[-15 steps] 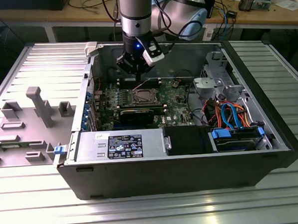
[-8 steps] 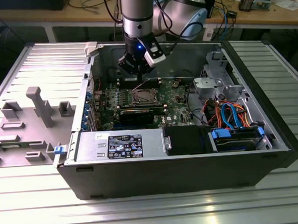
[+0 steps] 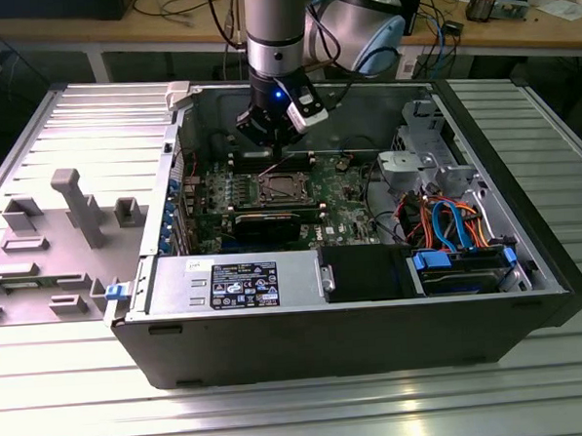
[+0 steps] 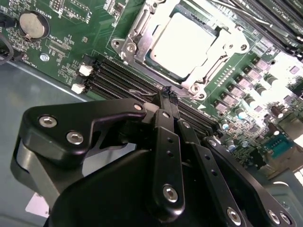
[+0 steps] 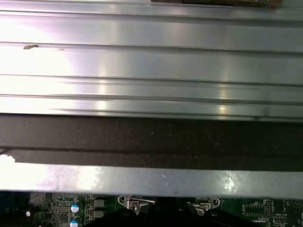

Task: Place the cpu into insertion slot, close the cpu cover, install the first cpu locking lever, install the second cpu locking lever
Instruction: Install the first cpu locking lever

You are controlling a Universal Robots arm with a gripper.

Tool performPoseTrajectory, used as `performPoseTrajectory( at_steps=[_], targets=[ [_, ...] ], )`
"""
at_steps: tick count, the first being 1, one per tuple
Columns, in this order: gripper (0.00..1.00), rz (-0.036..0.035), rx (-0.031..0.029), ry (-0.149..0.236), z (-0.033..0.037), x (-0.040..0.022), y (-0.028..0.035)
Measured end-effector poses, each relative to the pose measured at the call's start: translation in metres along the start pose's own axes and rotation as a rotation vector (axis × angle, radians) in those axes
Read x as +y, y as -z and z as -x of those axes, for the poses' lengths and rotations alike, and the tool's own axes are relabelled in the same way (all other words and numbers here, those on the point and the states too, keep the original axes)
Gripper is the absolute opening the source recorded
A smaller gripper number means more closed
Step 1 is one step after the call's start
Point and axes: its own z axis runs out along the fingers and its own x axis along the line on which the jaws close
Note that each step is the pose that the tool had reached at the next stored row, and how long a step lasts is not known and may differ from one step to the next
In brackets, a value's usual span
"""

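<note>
Black fingers (image 4: 166, 97) of my gripper (image 4: 168, 94) were pinched together, empty, near the slot (image 4: 182, 45); cpu (image 4: 182, 42) sat seated, cover (image 4: 142, 28) apparently down, levers unclear.

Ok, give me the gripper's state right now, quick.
Gripper: shut, fingers pressed together with nothing between them, hovering beside the cpu cover, which is down over the cpu.

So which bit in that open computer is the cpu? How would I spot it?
Start at the open computer case and find the green circuit board on its floor. Near the board's middle, just below the gripper, a silvery metal frame, the cpu cover, surrounds the cpu: a flat, plain pale-grey square, unlike the long dark memory slots beside it.
</note>
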Motion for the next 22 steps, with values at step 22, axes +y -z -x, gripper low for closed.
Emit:
performPoseTrajectory(
  at_steps=[22],
  targets=[
    [0.11, 0.0002, 0.0001, 0.000, 0.0242, -0.0016, -0.0163]
  ],
)
